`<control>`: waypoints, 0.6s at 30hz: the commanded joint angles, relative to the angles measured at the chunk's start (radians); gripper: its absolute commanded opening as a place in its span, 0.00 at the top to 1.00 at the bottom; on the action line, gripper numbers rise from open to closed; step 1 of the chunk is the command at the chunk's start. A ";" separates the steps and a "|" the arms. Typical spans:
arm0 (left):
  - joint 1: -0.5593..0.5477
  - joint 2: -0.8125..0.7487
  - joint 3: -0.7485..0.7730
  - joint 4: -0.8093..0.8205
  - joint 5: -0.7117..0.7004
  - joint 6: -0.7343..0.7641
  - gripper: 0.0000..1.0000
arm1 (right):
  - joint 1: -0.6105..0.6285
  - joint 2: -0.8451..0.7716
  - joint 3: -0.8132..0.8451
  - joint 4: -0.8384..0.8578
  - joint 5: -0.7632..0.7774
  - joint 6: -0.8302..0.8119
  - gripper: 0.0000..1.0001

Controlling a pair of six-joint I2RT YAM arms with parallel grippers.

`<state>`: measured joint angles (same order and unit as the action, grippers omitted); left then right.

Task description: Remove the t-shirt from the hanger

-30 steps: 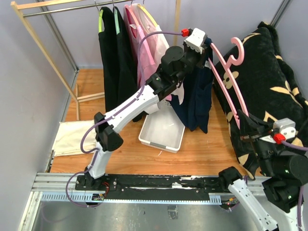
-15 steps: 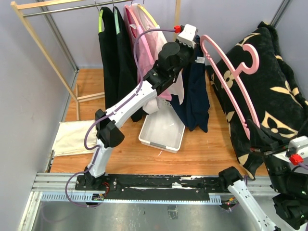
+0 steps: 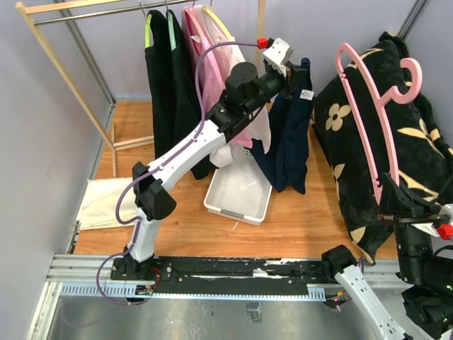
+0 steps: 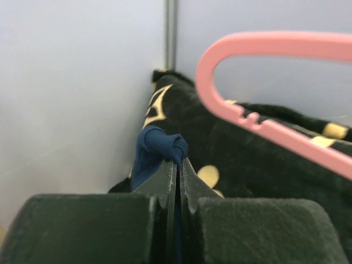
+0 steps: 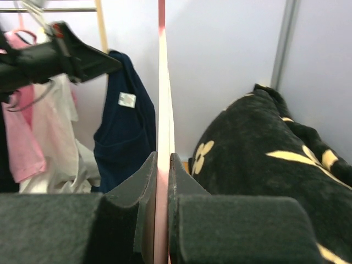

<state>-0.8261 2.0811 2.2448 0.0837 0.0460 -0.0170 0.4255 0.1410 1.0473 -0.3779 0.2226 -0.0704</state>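
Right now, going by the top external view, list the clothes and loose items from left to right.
cream cloth on the floor → black garments → pink garments → navy t-shirt → pink hanger

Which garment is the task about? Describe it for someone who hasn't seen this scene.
Find the clothes rack at the back. Right of its hanging clothes, the navy t-shirt dangles from the left claw. Unlike them, it is on no hanger and shows a white tag.

Even soft light; near fgnd blurry
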 commanded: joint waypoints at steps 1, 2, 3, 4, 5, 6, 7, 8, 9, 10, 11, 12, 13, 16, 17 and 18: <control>-0.001 -0.137 0.020 0.173 0.154 -0.042 1.00 | 0.007 0.000 -0.020 0.076 0.150 0.023 0.99; -0.001 -0.150 0.019 0.192 0.161 -0.045 1.00 | 0.007 0.000 -0.022 0.078 0.158 0.022 0.99; -0.001 -0.162 0.015 0.222 0.169 -0.047 1.00 | 0.007 0.000 -0.024 0.080 0.163 0.019 0.99; -0.002 -0.175 0.010 0.246 0.172 -0.049 0.99 | 0.007 0.001 -0.027 0.083 0.166 0.018 0.99; -0.002 -0.189 0.003 0.271 0.175 -0.048 0.99 | 0.007 0.003 -0.028 0.082 0.166 0.018 0.99; -0.002 -0.202 -0.002 0.295 0.175 -0.045 1.00 | 0.007 0.003 -0.030 0.083 0.166 0.018 0.99; -0.002 -0.217 -0.010 0.326 0.172 -0.043 1.00 | 0.007 0.002 -0.032 0.082 0.166 0.018 0.99; -0.002 -0.230 -0.021 0.358 0.172 -0.039 0.99 | 0.007 0.000 -0.034 0.083 0.167 0.017 0.99; -0.002 -0.251 -0.031 0.388 0.170 -0.035 1.00 | 0.007 -0.001 -0.036 0.084 0.168 0.017 0.99; -0.001 -0.264 -0.030 0.410 0.168 -0.028 0.99 | 0.007 -0.001 -0.038 0.086 0.167 0.015 0.99; -0.001 -0.274 -0.021 0.423 0.167 -0.024 0.99 | 0.008 0.000 -0.037 0.087 0.167 0.013 0.99; -0.001 -0.279 -0.003 0.429 0.164 -0.018 1.00 | 0.007 -0.001 -0.037 0.089 0.168 0.011 0.99; -0.002 -0.280 0.026 0.423 0.161 -0.010 0.99 | 0.008 0.000 -0.036 0.089 0.167 0.009 0.99; -0.002 -0.283 0.100 0.411 0.161 0.014 0.99 | 0.008 0.002 -0.040 0.097 0.164 0.003 0.99; -0.001 -0.287 0.114 0.408 0.158 0.021 0.99 | 0.008 0.003 -0.041 0.099 0.162 0.003 0.99; -0.001 -0.292 0.123 0.407 0.157 0.030 0.99 | 0.007 0.005 -0.041 0.102 0.160 0.002 0.99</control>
<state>-0.8268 1.8305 2.2932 0.3981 0.2001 -0.0296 0.4255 0.1413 1.0157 -0.3397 0.3706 -0.0612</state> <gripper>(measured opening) 0.019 0.070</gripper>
